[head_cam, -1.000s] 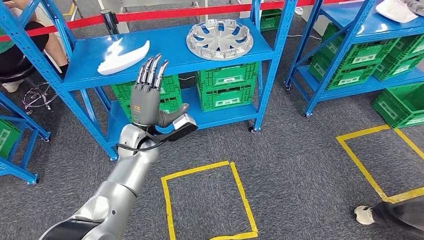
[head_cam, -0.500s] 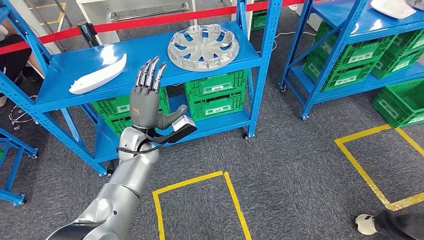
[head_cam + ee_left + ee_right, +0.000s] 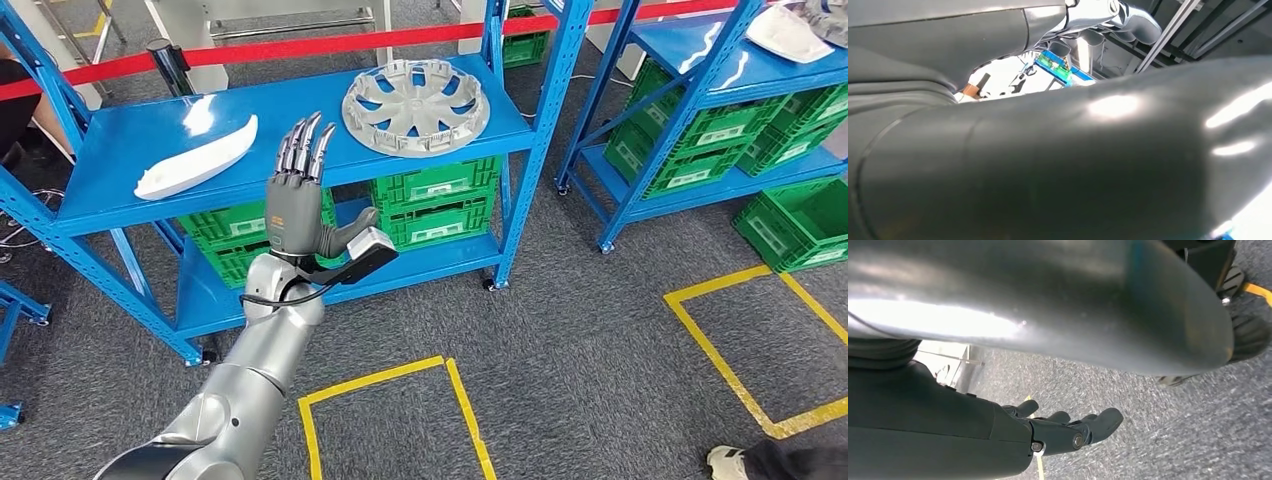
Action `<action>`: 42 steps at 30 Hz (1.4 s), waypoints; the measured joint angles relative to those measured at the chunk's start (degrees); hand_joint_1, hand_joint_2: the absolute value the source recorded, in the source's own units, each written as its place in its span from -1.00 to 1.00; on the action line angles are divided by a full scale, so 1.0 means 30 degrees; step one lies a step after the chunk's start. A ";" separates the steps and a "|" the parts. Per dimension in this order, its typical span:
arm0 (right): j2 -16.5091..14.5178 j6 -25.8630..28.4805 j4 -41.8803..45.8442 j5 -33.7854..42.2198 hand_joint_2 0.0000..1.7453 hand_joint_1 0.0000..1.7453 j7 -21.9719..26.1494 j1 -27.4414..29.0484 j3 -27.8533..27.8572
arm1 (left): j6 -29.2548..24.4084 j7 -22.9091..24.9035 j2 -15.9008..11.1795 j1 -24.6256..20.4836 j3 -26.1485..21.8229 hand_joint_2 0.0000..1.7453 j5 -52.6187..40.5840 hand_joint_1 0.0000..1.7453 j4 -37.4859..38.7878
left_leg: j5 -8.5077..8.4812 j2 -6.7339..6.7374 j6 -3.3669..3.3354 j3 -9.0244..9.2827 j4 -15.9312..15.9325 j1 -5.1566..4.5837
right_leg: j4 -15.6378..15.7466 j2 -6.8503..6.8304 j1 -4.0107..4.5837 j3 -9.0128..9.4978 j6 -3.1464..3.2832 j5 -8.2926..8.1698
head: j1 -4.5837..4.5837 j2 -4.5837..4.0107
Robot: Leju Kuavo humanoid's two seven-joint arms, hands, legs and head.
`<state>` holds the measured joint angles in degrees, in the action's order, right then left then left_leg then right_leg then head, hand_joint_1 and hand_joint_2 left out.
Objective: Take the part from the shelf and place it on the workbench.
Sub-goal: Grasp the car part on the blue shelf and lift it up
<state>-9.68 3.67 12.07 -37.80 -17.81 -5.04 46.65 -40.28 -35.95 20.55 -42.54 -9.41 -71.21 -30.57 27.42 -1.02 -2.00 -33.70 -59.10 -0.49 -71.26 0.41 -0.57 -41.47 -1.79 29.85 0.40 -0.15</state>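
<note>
On the blue shelf (image 3: 120, 160) at upper left lies the white part (image 3: 196, 158), beside a silver wheel cover (image 3: 416, 94). Below it, the left hand (image 3: 297, 195) is raised, fingers apart, holding nothing. Green crates (image 3: 435, 205) fill the lower shelf. The right hand (image 3: 1068, 432) hangs over grey carpet, fingers loosely apart, empty.

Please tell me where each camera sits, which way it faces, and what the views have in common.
Head view: high on the body, facing forward and down at the blue shelf with the wheel cover; raised left hand shows.
Left wrist view: behind the left hand, very close.
Right wrist view: behind the right hand, facing the carpet.
Shared: the left hand; carpet.
</note>
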 joint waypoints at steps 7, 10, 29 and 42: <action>-0.0013 -0.0013 -0.0007 0.0005 -1.00 -1.00 0.0109 -0.0015 0.0193 | 0.0000 0.0190 -0.0033 -0.0202 -0.0060 -1.00 -0.0104 -1.00 0.0213 | 0.0925 -0.0016 0.0613 0.0859 0.0100 -0.0151 | 0.4075 -0.0124 0.0065 0.2119 0.0644 -0.1091 | 0.0064 0.0004; -0.0027 -0.0062 -0.0007 -0.0022 -1.00 -1.00 0.0065 -0.0008 0.0260 | -0.0005 0.0320 -0.0049 -0.0338 -0.0073 -1.00 -0.0264 -1.00 0.0228 | 0.1660 0.0095 0.0926 -0.0179 -0.2013 -0.0077 | 0.4432 -0.0135 -0.0078 0.2868 0.0922 -0.0794 | 0.0193 0.0002; -0.0024 -0.0173 -0.0015 -0.0297 -1.00 -1.00 0.0342 -0.0389 0.0335 | -0.0007 0.0504 -0.0240 -0.0578 -0.0319 -1.00 -0.0281 -1.00 0.0669 | -0.0330 -0.0042 -0.0040 0.0189 0.0314 0.0025 | -0.0994 -0.0089 -0.0141 0.0495 -0.0134 0.2130 | 0.0038 0.0004; -0.0031 -0.0217 -0.0015 -0.0295 -1.00 -1.00 0.0346 -0.0179 0.0428 | -0.0007 0.0701 -0.0219 -0.0559 -0.0344 -1.00 -0.0585 -1.00 0.0732 | 0.0682 0.0002 0.0209 0.1233 0.0565 -0.0185 | 0.4285 -0.0016 0.0209 0.1391 0.0854 -0.2069 | 0.0027 0.0002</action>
<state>-9.77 3.02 12.02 -38.69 -16.78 -5.58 47.94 -40.30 -33.85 19.89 -44.22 -10.45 -72.96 -28.38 29.46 -1.01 -1.38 -30.00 -57.40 -1.04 -58.40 0.36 0.05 -37.30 0.77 23.65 0.49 -0.15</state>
